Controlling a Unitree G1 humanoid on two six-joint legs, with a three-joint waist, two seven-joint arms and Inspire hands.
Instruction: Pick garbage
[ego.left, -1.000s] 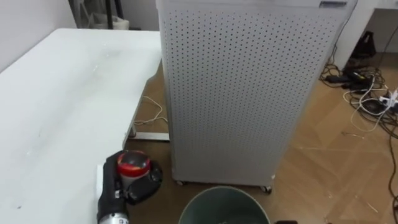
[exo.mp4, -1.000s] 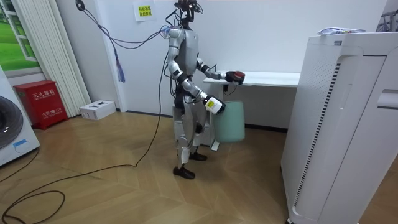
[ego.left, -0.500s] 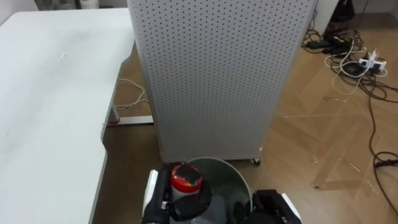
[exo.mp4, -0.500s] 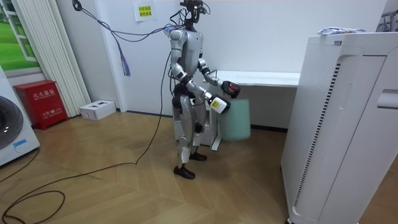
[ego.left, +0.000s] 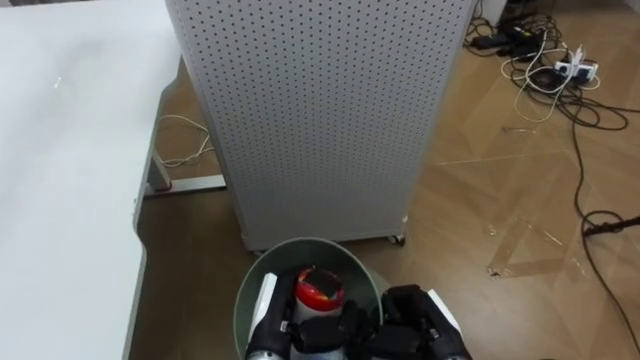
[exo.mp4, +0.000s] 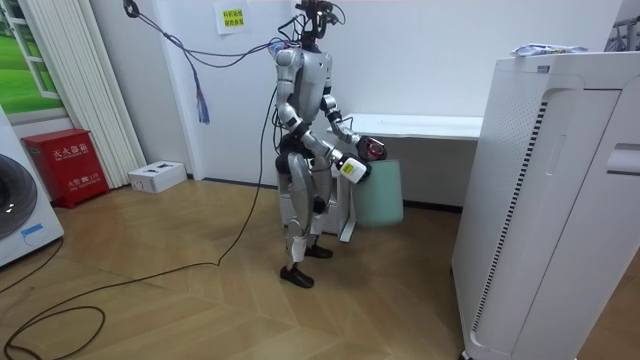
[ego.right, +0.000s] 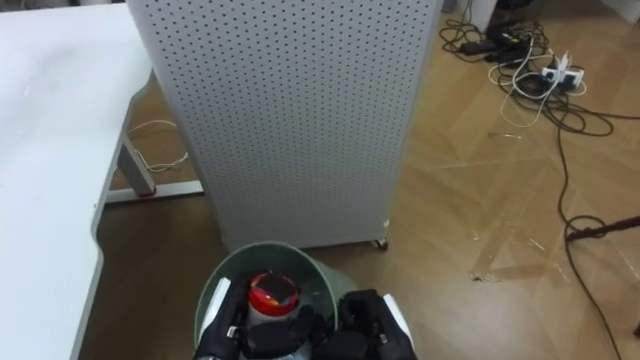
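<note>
A small bottle with a red cap (ego.left: 318, 289) sits in my left hand (ego.left: 283, 333), whose fingers are curled round its pale body. The hand holds it right above the mouth of a round green bin (ego.left: 300, 243), the cap pointing up. In the right eye view the cap (ego.right: 272, 294), left hand (ego.right: 232, 336) and bin rim (ego.right: 262, 247) show the same way. My right hand (ego.left: 412, 318) is close beside the bottle, gripping the bin's right edge. In the room view I stand at the white table with the bottle (exo.mp4: 374, 148) above the bin (exo.mp4: 380, 195).
A tall grey perforated cabinet (ego.left: 310, 110) stands directly behind the bin. The white table (ego.left: 60, 150) runs along my left. Loose cables and a power strip (ego.left: 545, 65) lie on the wood floor at the right. A large white appliance (exo.mp4: 550, 200) stands at the room view's right.
My left hand carried the bottle from the table's edge rightward and lower, to over the bin. My right hand barely moved. The eye view swung right and tipped down.
</note>
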